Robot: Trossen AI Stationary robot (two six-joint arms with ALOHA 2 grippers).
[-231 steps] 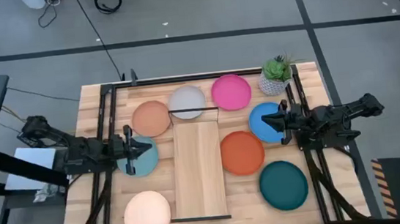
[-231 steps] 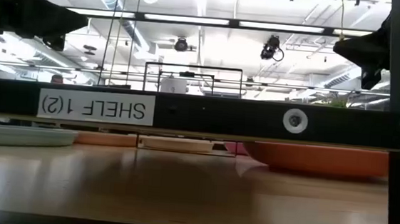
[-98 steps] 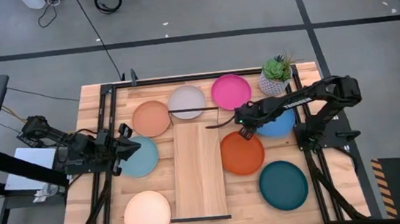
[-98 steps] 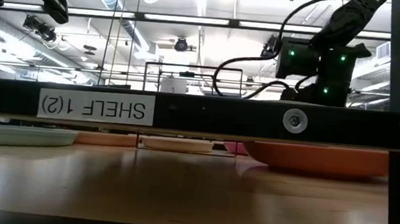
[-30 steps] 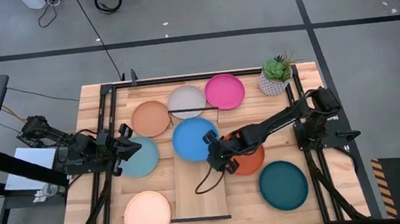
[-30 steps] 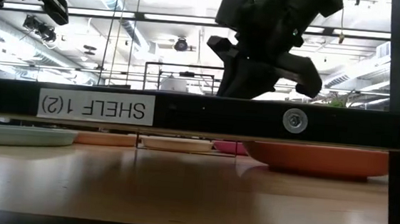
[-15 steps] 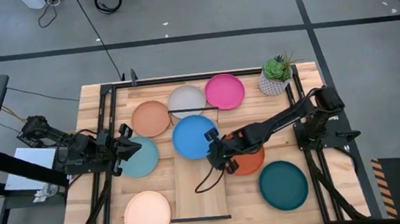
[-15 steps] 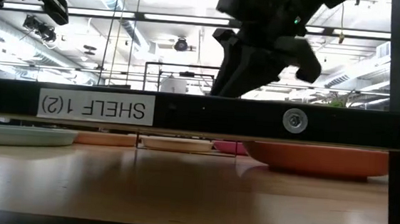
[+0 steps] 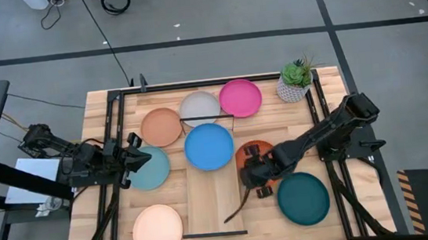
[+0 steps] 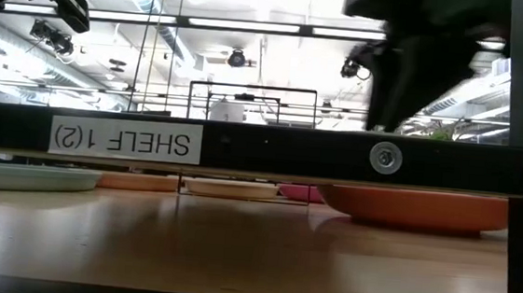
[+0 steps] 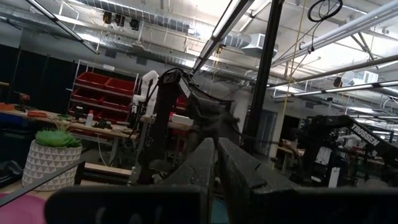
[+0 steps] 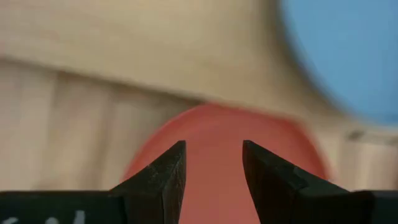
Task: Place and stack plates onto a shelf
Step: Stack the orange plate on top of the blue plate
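Observation:
The blue plate [image 9: 209, 146] lies flat on the far end of the light-wood shelf [image 9: 213, 195]. My right gripper [image 9: 245, 174] is open and empty over the near left part of the orange plate [image 9: 255, 151]. In the right wrist view its fingers [image 12: 214, 165] stand above the orange plate [image 12: 217, 134], with the blue plate [image 12: 348, 56] farther off. My left gripper [image 9: 140, 154] is shut and waits at the table's left, by the light teal plate [image 9: 153, 170]. The tan [image 9: 161, 127], grey [image 9: 199, 106], magenta [image 9: 240, 98], dark teal [image 9: 303, 198] and peach [image 9: 158, 230] plates lie on the table.
A potted green plant [image 9: 295, 81] stands at the far right corner. Thin black bars [image 9: 206, 121] cross the shelf's ends. In the low view a black bar labelled SHELF [image 10: 122, 140] runs across, with the orange plate [image 10: 416, 207] under it.
My right gripper has drawn back from the blue plate's near right rim toward the table's near right and now stands over the orange plate. The blue plate has come to lie flat on the shelf's far end.

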